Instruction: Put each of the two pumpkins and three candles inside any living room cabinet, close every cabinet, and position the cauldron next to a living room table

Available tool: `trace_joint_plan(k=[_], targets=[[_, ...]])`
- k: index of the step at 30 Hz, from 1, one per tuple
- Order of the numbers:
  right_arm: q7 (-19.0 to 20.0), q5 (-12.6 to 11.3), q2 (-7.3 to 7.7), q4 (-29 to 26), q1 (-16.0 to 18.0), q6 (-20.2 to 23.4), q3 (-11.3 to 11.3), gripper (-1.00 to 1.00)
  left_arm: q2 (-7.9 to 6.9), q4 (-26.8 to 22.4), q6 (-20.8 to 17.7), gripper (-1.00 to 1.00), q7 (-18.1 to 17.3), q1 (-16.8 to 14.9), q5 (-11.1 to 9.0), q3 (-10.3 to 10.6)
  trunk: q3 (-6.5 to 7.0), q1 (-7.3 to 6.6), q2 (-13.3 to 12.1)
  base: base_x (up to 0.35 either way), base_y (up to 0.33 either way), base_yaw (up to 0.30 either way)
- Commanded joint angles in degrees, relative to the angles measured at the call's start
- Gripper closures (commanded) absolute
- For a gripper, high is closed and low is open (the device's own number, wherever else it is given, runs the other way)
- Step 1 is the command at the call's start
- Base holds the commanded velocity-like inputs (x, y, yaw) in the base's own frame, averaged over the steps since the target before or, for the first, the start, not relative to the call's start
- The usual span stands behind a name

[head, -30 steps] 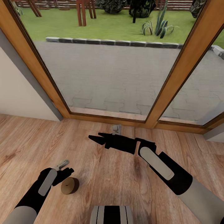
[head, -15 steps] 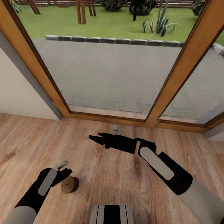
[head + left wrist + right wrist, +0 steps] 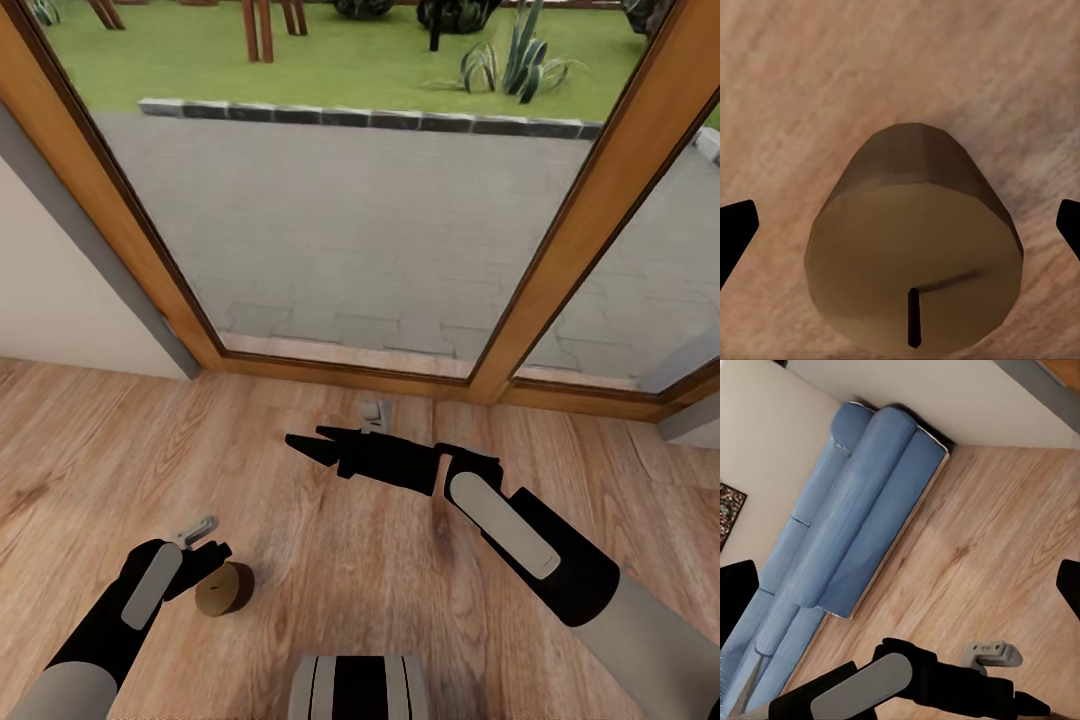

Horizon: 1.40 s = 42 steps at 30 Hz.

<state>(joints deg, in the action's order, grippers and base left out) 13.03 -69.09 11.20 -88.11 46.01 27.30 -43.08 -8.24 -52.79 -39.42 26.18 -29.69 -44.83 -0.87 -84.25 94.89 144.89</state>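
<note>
Facing the tall glazed door, the robot would do best to settle the left gripper squarely over the candle before closing. Its jaws stand wide, the candle between and below them on the wood floor, untouched. The right gripper hangs parted, empty.

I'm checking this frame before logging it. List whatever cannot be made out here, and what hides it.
- Left gripper, head view: its fingers near the candle are too small to tell contact; in the left wrist view the frame edges cut off all but the fingertips.
- Blue sofa, right wrist view: one end is cut off.
</note>
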Motion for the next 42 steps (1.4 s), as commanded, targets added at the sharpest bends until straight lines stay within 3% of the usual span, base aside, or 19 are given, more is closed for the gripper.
trace_joint_plan(k=[1, 4, 7, 11, 15, 22, 30, 38, 42], targets=[[0.2, -0.5, 0.04, -0.1, 0.0, 0.1, 0.0, -1.00, 0.02, -0.1, -0.1, -1.00, 0.5, 0.0, -0.6, 0.0, -0.04, -0.01, 0.0, 0.000, 0.000, 0.000], [1.5, -0.8, 0.37, -0.4, 0.0, 0.1, 0.0, -1.00, 0.06, -0.1, -0.1, -1.00, 0.5, 0.0, -0.7, 0.0, -0.04, -0.01, 0.0, 0.000, 0.000, 0.000], [9.1, -0.8, 1.15, 0.0, 0.0, 0.4, 0.0, -1.00, 0.07, -0.1, -0.1, -1.00, 0.5, 0.0, -0.7, 0.0, -0.04, -0.01, 0.0, 0.000, 0.000, 0.000], [11.9, -0.9, 2.48, 0.3, 0.0, 0.3, 0.0, -1.00, 0.08, 0.0, -0.1, -1.00, 0.5, 0.0, -0.8, 0.0, -0.04, -0.01, 0.0, 0.000, 0.000, 0.000], [12.3, -0.9, 2.79, 0.4, 0.0, 0.3, 0.0, -1.00, 0.13, 0.0, -0.1, -1.00, 0.4, 0.0, -0.9, -0.1, -0.70, 0.07, 0.1, 0.000, 0.000, 0.000], [12.4, -0.9, 2.86, 0.5, 0.0, 0.3, 0.0, -1.00, 0.32, 0.0, -0.1, -1.00, 0.3, 0.0, -0.9, 0.0, -0.70, 0.07, 0.1, 0.000, 0.000, 0.000], [12.3, -0.9, 2.86, 0.5, 0.0, 0.3, 0.0, -1.00, 0.64, 0.0, -0.1, -1.00, -0.2, 0.0, -1.0, 0.0, -2.47, 0.27, 0.2, 0.000, 0.000, 0.000], [12.3, -0.9, 2.86, 0.5, 0.0, 0.3, 0.0, -1.00, 0.53, 0.0, -0.1, -1.00, -0.3, 0.0, -1.5, 0.0, -2.47, 0.27, 0.2, 0.000, 0.000, 0.000], [12.3, -0.9, 2.86, 0.5, 0.0, 0.3, 0.0, -1.00, 0.57, 0.0, -0.1, -1.00, -0.3, 0.0, -1.5, 0.0, -3.36, 0.38, 0.2, 0.000, 0.000, 0.000]])
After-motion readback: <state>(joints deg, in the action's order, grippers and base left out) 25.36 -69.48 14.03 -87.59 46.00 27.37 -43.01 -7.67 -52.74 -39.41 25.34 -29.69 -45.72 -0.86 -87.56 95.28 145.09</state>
